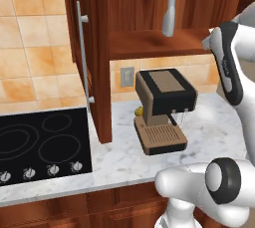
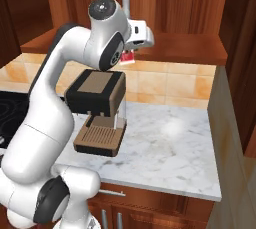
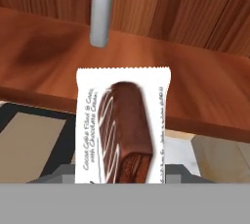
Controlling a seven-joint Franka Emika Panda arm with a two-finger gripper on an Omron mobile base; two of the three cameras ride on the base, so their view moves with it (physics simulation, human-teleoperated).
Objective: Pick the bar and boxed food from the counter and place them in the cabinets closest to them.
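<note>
holding the bar (image 3: 123,127) up at shelf height, the gripper (image 2: 131,53) is closed on it, the packet standing on end between the fingers, white wrapper with a brown chocolate picture facing the hand camera; from the right base view a bit of red and white pokes out under the hand, just in front of the cabinet (image 1: 149,43) shelf edge. so the first pick looks done, but the bar is not yet on the shelf; it hangs out over the coffee machine (image 1: 162,110) on the counter (image 2: 170,143), with the plank shelf right ahead and a grey bottle (image 1: 169,15) standing farther back on it. left to do, by my reckoning: reach in, set the bar down clear of that bottle, let go. the boxed food i cannot spot from here, so that half seems untouched
</note>
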